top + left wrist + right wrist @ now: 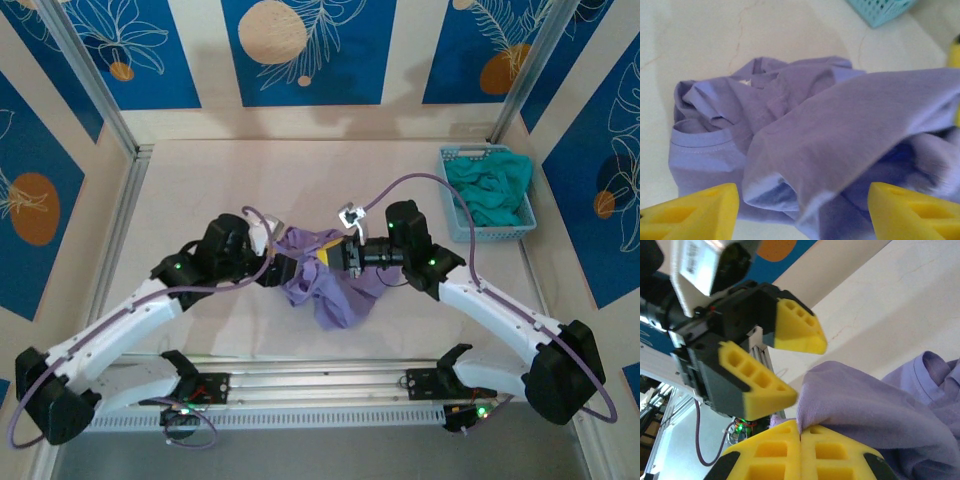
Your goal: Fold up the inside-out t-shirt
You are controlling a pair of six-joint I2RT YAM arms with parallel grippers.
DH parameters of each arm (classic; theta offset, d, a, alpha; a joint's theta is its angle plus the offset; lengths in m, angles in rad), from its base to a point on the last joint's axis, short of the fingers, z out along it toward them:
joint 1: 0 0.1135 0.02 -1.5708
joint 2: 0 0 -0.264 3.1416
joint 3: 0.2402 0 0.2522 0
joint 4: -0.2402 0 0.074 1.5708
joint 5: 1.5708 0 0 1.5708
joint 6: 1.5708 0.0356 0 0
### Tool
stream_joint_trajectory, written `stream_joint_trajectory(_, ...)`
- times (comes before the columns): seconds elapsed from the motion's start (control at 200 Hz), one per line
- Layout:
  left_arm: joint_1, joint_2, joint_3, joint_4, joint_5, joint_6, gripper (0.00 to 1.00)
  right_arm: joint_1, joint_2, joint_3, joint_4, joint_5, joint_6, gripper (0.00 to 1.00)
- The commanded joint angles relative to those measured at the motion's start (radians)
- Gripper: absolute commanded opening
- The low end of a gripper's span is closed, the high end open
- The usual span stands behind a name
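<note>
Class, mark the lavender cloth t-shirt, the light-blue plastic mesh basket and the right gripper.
Lavender cloth t-shirt (335,295): top view, crumpled middle.
Light-blue plastic mesh basket (494,234): top view, near wall.
Right gripper (800,432): right wrist view, between its shut fingertips.

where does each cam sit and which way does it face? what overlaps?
Top external: above and behind the bases, looking down on the table; both arms, left gripper, right gripper meeting over the t-shirt.
Left wrist: on the left arm, looking down at the t-shirt; own open yellow fingers at the bottom.
Right wrist: on the right arm, facing the left gripper; own fingers shut on a t-shirt fold.
Shared: t-shirt in all three; basket in top and left wrist.
</note>
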Motion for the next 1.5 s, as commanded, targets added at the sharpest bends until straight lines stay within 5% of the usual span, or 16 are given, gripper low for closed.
stream_joint_trajectory(0.0, -0.005, 0.064, 0.046, 0.058, 0.100, 0.059, 0.61, -0.027, -0.033, 0.018, -0.069, -0.046, -0.082, 0.00)
stream_joint_trajectory(0.115, -0.001, 0.089, 0.055, 0.109, 0.194, 0.030, 0.27, -0.058, -0.068, 0.022, -0.158, 0.016, -0.146, 0.00)
stream_joint_trajectory(0.225, 0.015, 0.039, 0.029, 0.186, 0.327, -0.020, 0.00, -0.046, -0.083, 0.048, -0.285, 0.246, -0.213, 0.00)
stream_joint_trajectory(0.34, 0.027, -0.033, -0.026, 0.314, 0.475, -0.089, 0.00, -0.022, -0.057, 0.076, -0.338, 0.434, -0.202, 0.00)
stream_joint_trajectory(0.57, 0.037, -0.068, -0.064, 0.397, 0.515, -0.118, 0.00, 0.020, -0.033, 0.138, -0.422, 0.481, -0.202, 0.17)
stream_joint_trajectory(0.805, 0.041, -0.044, -0.066, 0.416, 0.487, -0.140, 0.00, 0.021, -0.216, 0.071, -0.420, 0.270, -0.249, 0.41)
stream_joint_trajectory(0.985, 0.041, -0.035, -0.060, 0.420, 0.490, -0.149, 0.00, 0.021, -0.219, 0.025, -0.315, 0.069, -0.200, 0.42)
stream_joint_trajectory(1.19, 0.042, -0.033, -0.051, 0.408, 0.481, -0.148, 0.00, 0.031, -0.127, 0.007, -0.172, -0.071, -0.121, 0.30)
stream_joint_trajectory(1.495, 0.042, -0.033, -0.049, 0.403, 0.493, -0.152, 0.00, 0.044, -0.043, 0.007, -0.119, 0.014, -0.046, 0.35)
